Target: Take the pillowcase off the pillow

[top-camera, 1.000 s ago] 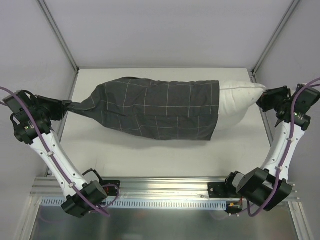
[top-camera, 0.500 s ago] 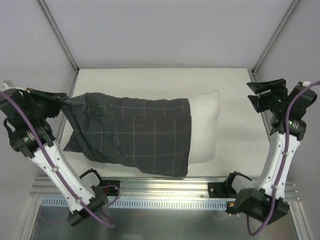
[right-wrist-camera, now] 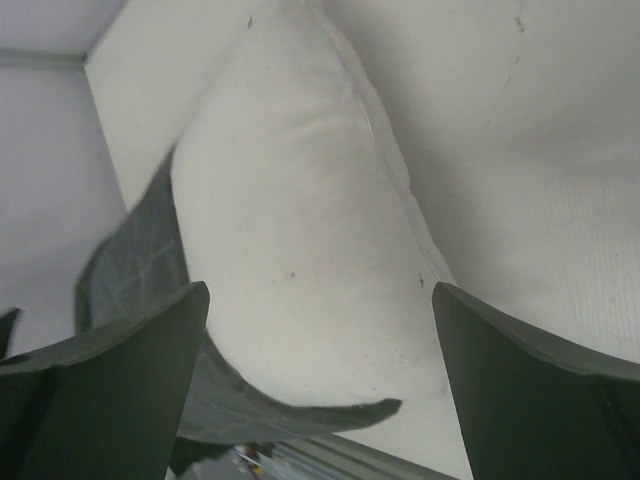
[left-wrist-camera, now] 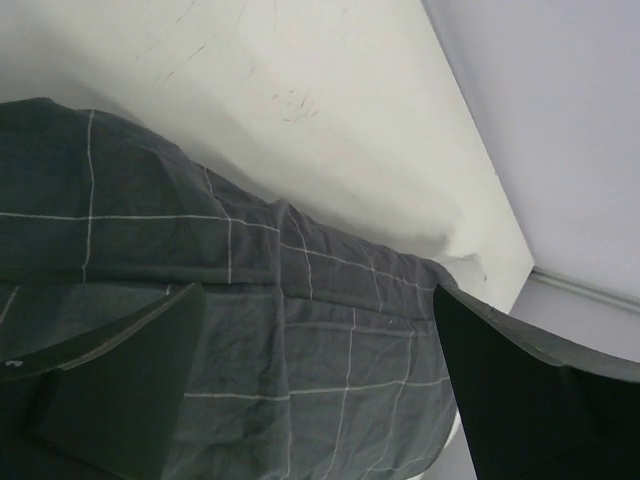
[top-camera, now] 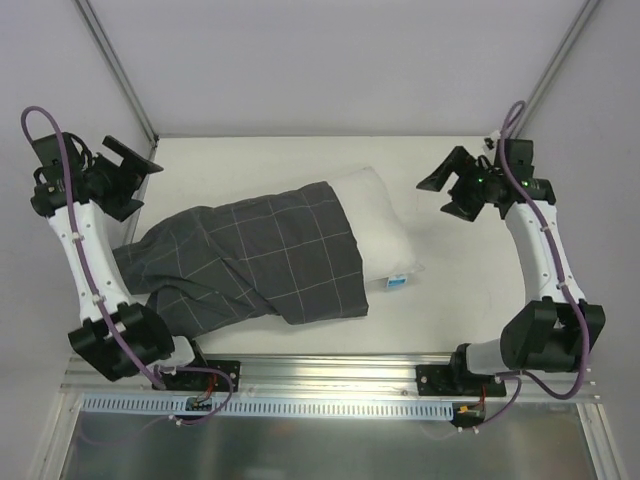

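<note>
The dark grey checked pillowcase (top-camera: 250, 262) lies crumpled on the table's left half and still covers the left part of the white pillow (top-camera: 375, 215). The pillow's right end sticks out bare, with a small blue label (top-camera: 398, 282) at its near edge. My left gripper (top-camera: 148, 188) hangs open above the case's far left end, holding nothing. In the left wrist view the pillowcase (left-wrist-camera: 300, 340) lies below my open left gripper (left-wrist-camera: 318, 300). My right gripper (top-camera: 432, 198) is open, to the right of the pillow and apart from it. The right wrist view shows the pillow (right-wrist-camera: 300, 220) beyond that open gripper (right-wrist-camera: 318, 300), and the pillowcase (right-wrist-camera: 125, 265) at left.
The white table (top-camera: 470, 290) is bounded by side rails and light walls. A metal rail (top-camera: 330, 370) with both arm bases runs along the near edge. The pillowcase's near left corner reaches close to the left arm's base.
Both grippers have opened and let go: the left released the pillowcase, the right the pillow. Pillow and case dropped and slid left and nearer. The right arm swung inward, the left moved back.
</note>
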{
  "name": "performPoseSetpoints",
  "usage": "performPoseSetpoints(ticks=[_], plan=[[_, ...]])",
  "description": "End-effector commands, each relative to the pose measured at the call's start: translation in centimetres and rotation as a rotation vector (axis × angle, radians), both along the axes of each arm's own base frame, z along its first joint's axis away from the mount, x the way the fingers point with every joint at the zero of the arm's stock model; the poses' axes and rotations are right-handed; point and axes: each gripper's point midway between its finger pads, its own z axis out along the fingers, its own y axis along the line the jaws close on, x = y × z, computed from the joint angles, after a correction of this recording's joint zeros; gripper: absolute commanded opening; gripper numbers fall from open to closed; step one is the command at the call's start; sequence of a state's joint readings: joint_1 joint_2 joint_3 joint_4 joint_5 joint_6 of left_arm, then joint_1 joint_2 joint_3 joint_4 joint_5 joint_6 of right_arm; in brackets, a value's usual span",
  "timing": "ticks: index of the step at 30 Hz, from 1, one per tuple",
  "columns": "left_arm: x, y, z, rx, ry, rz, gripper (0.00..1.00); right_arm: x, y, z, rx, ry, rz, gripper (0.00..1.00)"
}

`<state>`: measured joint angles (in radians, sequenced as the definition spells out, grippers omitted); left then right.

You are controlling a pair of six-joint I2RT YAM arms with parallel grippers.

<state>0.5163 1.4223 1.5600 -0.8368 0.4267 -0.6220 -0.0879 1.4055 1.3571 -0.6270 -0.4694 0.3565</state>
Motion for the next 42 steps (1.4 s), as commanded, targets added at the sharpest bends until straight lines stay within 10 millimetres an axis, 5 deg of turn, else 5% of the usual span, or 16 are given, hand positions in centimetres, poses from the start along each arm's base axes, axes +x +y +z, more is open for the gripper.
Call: performPoseSetpoints(ticks=[1,10,16,18,19,20,21,22,25,26,28,29,31,34,37,42], plan=[[-3.2,-2.2,2.2,0.16,-0.086,-0.107,0.99,-2.6,2.2,-1.8,-0.178,-0.026,0.232,0.99],[-9.5,-11.2,-6.1,0.121,0.082,-0.346,0.99,-3.0,9.0,-7.4,-0.239,0.073,0.464,1.0],[-11.3,-13.8,-11.7,0.075,0.224,-0.429,0.94,-1.6,12.4,-10.4,-0.205,0.158,0.525,0.87],[-11.4,-13.7,-13.1,0.067,0.265,-0.437,0.77,-1.3,13.4,-10.0,-0.151,0.158,0.531,0.62],[-11.4,-13.7,-13.4,0.071,0.275,-0.443,0.47,-1.2,13.8,-9.8,-0.127,0.151,0.539,0.46],[-11.3,-13.6,-13.5,0.072,0.279,-0.444,0.28,-0.9,14.2,-9.1,-0.104,0.132,0.542,0.03],[-11.0,-13.5,-13.5,0.075,0.284,-0.445,0.07,-0.6,14.1,-8.6,-0.103,0.127,0.518,0.01],[-10.5,-13.3,-12.7,0.092,0.259,-0.443,0.0,-0.3,13.7,-8.1,-0.112,0.114,0.495,0.01],[-9.7,-11.7,-9.9,0.196,0.202,-0.381,0.0,1.0,9.8,-5.0,-0.128,0.053,0.311,0.01],[-10.1,-10.8,-9.0,0.236,0.202,-0.351,0.0,1.7,6.8,-2.3,-0.12,-0.02,0.207,0.01],[-9.9,-8.1,-7.1,0.324,0.19,-0.266,0.0,1.5,3.4,-1.2,-0.071,-0.039,0.071,0.01],[-9.8,-7.1,-6.6,0.329,0.192,-0.239,0.0,2.0,-0.1,-0.1,-0.058,-0.077,-0.033,0.01],[-10.0,-4.1,-5.7,0.301,0.201,-0.115,0.0,0.8,-4.7,1.7,-0.056,-0.125,-0.167,0.01],[-9.4,-3.2,-4.6,0.269,0.181,-0.054,0.0,-0.8,-9.4,2.2,-0.052,-0.131,-0.316,0.01],[-8.5,-2.2,-2.5,0.274,0.133,-0.002,0.0,-2.2,-12.8,1.5,-0.029,-0.11,-0.438,0.01],[-5.5,-1.9,2.8,0.243,0.006,0.014,0.0,-1.8,-14.9,1.1,0.004,-0.083,-0.512,0.01]])
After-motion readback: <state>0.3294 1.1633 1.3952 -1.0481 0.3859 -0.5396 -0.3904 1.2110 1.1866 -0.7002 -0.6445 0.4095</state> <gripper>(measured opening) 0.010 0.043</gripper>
